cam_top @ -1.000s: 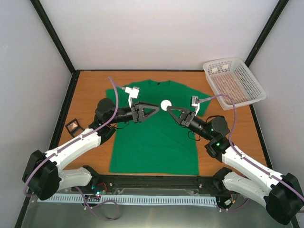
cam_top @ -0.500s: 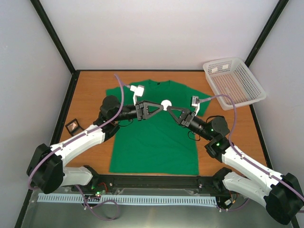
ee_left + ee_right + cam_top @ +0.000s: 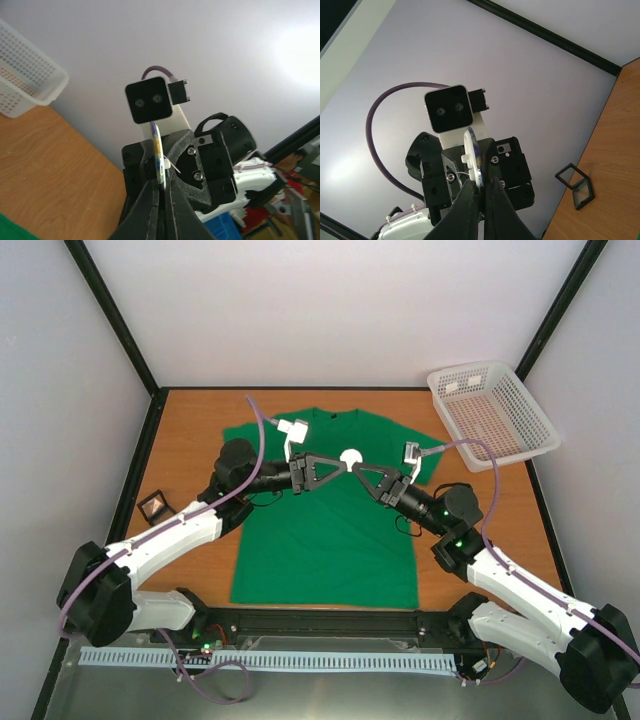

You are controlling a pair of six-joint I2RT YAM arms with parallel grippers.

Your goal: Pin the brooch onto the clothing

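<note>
Item: brooch (image 3: 349, 457), small round disc, held in the air above the chest of the green T-shirt (image 3: 320, 530) spread on the tabletop (image 3: 190, 430); left gripper (image 3: 338, 464) and right gripper (image 3: 358, 470) each pinching its rim from opposite sides; white basket (image 3: 490, 410) at far right

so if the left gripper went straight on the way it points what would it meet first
The right gripper, almost at once: it faces the left gripper tip to tip, both shut on the brooch above the shirt. The left wrist view shows it dead ahead.
</note>
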